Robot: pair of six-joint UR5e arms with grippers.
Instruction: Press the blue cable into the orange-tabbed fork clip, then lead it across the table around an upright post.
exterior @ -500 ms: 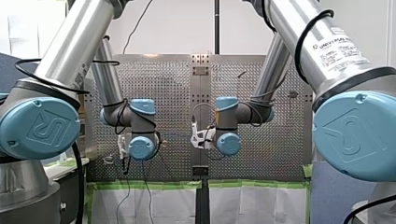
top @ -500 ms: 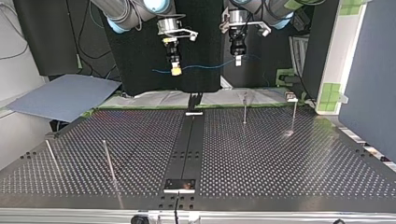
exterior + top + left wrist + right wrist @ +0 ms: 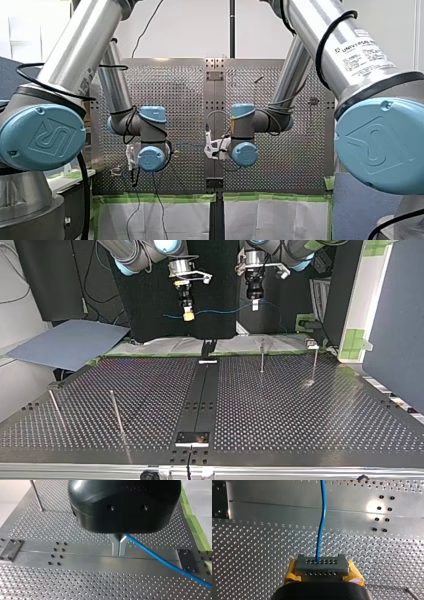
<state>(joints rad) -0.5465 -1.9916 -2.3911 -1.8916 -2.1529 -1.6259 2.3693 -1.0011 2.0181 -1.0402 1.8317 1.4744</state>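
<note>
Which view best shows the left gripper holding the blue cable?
Left wrist view: left gripper pinches the blue cable up close. Top view: small, strung to the right gripper. Right wrist view: only its other end. Front view: barely visible.

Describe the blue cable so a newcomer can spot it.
In the top view, above the table's far edge, my right gripper and my left gripper hang before a black backdrop. The blue cable sags between them, the only thin blue line there.

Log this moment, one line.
left gripper: shut on blue cable | right gripper: shut on blue cable | cable spans grippers above table
</note>
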